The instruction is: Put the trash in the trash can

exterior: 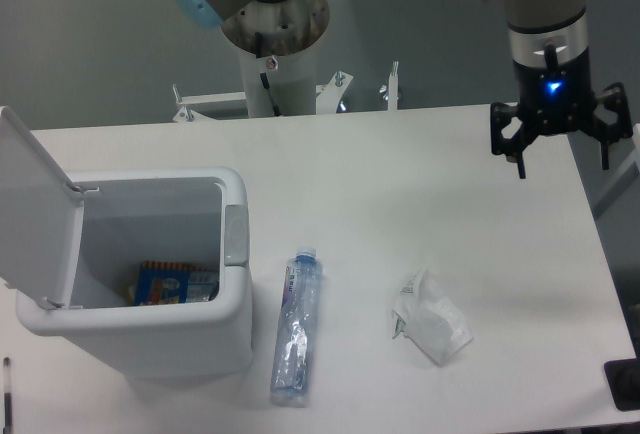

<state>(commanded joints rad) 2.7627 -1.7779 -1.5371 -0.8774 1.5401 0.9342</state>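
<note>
A crushed bottle (296,328) and a crumpled wrapper (430,319) lie near the table's (420,184) front edge, beside the open-lidded trash can (150,274) at its left edge, while the gripper (562,154) hangs spread wide and empty above the far right corner.

My gripper (560,144) is black with a blue glowing light. The trash can (190,339) is white; inside lies an orange-and-blue packet (172,283). The bottle (296,326) is clear, blue-tinted; the wrapper (432,318) translucent white.
</note>
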